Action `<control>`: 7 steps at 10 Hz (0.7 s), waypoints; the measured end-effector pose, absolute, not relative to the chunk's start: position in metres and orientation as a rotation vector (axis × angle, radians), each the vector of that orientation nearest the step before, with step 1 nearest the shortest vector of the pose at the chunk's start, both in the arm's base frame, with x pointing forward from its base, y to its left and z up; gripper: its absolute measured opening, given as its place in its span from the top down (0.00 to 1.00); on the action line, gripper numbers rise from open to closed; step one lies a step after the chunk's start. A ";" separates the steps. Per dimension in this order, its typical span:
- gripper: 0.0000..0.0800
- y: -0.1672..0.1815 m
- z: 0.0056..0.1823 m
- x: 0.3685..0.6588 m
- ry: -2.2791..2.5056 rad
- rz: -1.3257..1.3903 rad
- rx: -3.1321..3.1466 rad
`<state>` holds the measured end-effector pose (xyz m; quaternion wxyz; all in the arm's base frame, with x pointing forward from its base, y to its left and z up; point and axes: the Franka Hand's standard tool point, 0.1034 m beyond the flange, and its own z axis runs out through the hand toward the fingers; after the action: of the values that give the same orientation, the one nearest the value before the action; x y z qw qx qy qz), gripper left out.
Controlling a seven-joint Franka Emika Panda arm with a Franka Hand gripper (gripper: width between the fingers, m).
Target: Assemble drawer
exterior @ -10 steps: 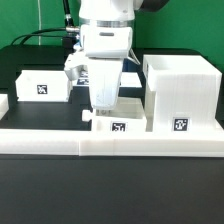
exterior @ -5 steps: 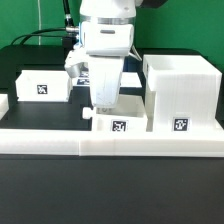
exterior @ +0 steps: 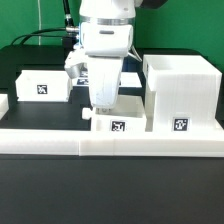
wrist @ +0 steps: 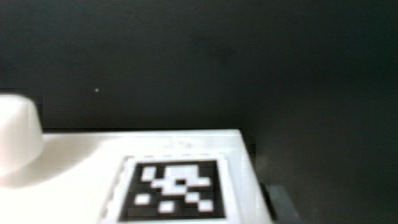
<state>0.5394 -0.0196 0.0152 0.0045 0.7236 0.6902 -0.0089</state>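
Note:
My gripper [exterior: 101,108] hangs low over the middle of the table, its tips right at a small white drawer panel [exterior: 118,125] with a black marker tag. In the wrist view that tagged panel [wrist: 175,188] fills the near field, and a dark area [wrist: 290,198] shows just beside its edge. The two fingers don't both show there, so I cannot tell how far apart the jaws stand. A large open white drawer box [exterior: 181,92] stands at the exterior view's right. A smaller white tagged part [exterior: 44,85] lies at the exterior view's left.
A long white ledge [exterior: 110,143] runs across the front of the table. A small white piece [exterior: 3,106] sits at the far left edge. A blurred white rounded shape [wrist: 15,140] shows in the wrist view. Black cables run behind the arm.

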 end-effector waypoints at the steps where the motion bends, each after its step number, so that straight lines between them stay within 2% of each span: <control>1: 0.95 -0.018 0.016 0.540 2.162 -0.026 2.266; 4: 0.95 -0.041 0.016 0.539 2.095 0.002 2.355; 7: 0.95 -0.035 0.016 0.540 2.105 0.008 2.348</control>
<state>0.5401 -0.0346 0.0156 -0.0058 0.7446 0.6674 0.0025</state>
